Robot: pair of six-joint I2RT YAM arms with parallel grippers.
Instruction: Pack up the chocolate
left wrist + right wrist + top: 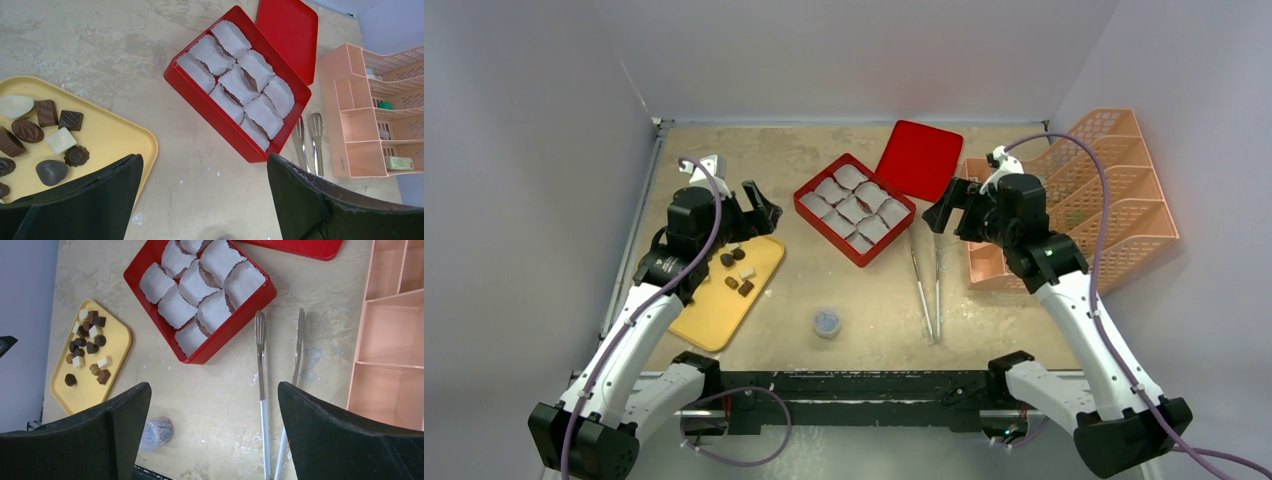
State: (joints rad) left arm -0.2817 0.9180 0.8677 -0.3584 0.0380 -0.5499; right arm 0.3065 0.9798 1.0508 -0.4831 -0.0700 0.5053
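Observation:
The chocolate (pixel 736 272) is a scatter of dark brown, tan and white pieces on a yellow tray (pixel 714 315) at the left. In the left wrist view the chocolate (pixel 46 112) lies on the tray (pixel 120 135) at the left edge. A red box (pixel 819 225) lined with white paper cups (pixel 854 205) sits mid-table, and every cup looks empty. My left gripper (pixel 769 212) hangs open above the tray's far end, with bare table between its fingers (pixel 204 165). My right gripper (pixel 942 208) hangs open right of the box, over the table beside the tongs (pixel 214 395), holding nothing.
The red lid (pixel 919 158) lies behind the box. Metal tongs (pixel 927 285) lie on the table right of centre. A small clear jar of coloured bits (pixel 827 322) stands near the front. A pink slotted organizer (pixel 1114 195) fills the right side.

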